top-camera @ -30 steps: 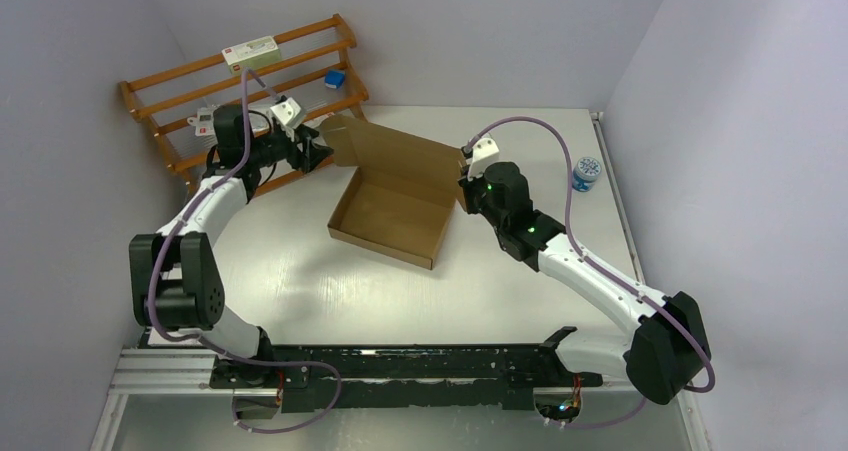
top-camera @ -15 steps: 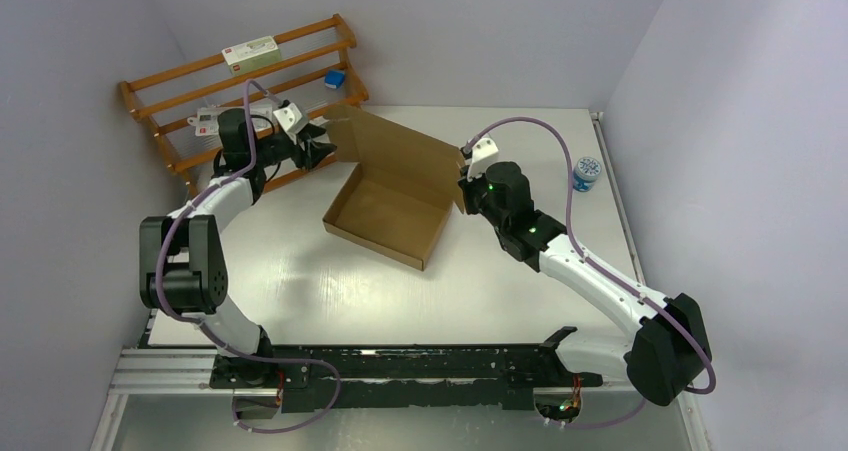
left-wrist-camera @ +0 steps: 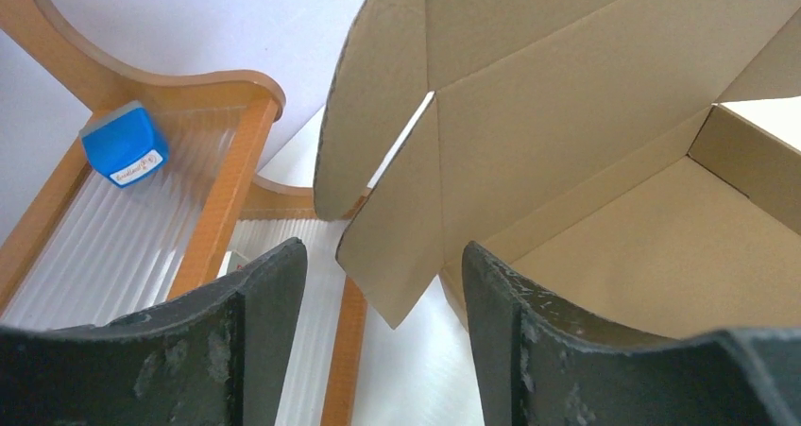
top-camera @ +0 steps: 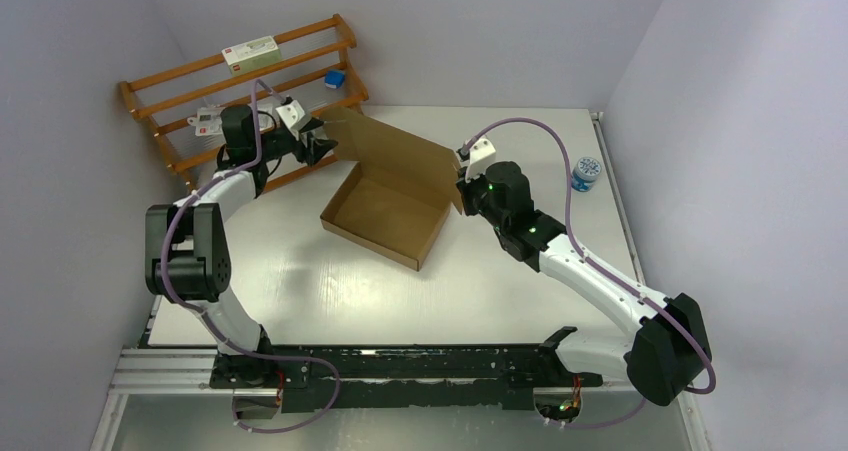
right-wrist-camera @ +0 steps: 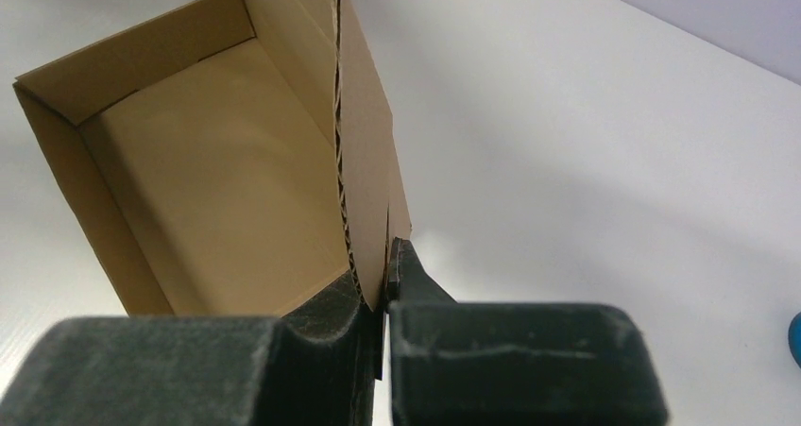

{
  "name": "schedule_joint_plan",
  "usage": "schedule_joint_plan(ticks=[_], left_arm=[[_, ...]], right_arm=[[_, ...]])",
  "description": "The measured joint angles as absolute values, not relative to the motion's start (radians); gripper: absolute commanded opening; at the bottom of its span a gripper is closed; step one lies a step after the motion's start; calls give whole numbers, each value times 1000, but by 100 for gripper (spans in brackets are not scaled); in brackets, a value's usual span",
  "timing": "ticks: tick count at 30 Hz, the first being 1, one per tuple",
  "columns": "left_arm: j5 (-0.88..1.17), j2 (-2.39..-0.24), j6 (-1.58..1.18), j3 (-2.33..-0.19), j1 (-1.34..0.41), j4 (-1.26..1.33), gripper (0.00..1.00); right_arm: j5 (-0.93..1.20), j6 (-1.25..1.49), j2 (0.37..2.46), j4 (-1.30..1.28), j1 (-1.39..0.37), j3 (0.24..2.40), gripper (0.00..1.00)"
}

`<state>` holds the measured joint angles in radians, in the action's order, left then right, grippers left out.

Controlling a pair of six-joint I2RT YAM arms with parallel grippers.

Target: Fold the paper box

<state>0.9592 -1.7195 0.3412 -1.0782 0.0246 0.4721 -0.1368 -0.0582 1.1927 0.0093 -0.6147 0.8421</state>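
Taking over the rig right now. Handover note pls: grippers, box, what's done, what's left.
Right gripper: shut on the right end of the raised lid.
Left gripper: open at the lid's left side flap; the flap's corner sits between the fingers, not gripped.
Paper box: mid-table, beside the wooden rack; tray walls up, lid standing open at the far side.
Done: tray formed.
Left: probably fold in the lid flaps, bring the lid down and tuck it shut.
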Motion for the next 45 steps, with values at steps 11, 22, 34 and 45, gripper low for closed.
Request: schedule_joint_plan(ticks=[11,22,34,45], left_arm=[[1071,-1760,322,-1150,24,435,12],[873,-1583,233,-1055,-50,336,11],[419,-1435,-29,-1045,-219,126,17],[110,-1304,-363,-915,-356,81,18]], right_arm=[[-121,-62,1200,-1,-615,854,0],[-216,14,1239,-28,-612,900,0],[-300,170,1277,-107,-610,967,0],[-497,342,1353,-210,-667,1066,1]])
